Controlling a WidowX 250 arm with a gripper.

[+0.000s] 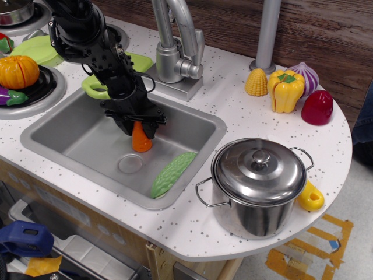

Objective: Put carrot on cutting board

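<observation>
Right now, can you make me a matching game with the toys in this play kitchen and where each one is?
Things:
1. carrot
2. cutting board
3. pumpkin
4. steel pot

Places:
A. on the counter, right of the sink
B. on the stove burner at the left
C. standing in the sink, its tip between the gripper fingers
D. on the counter behind the sink, beside the faucet, partly hidden by the arm

Pairs: 1-C, 2-D, 3-B, 4-A
</observation>
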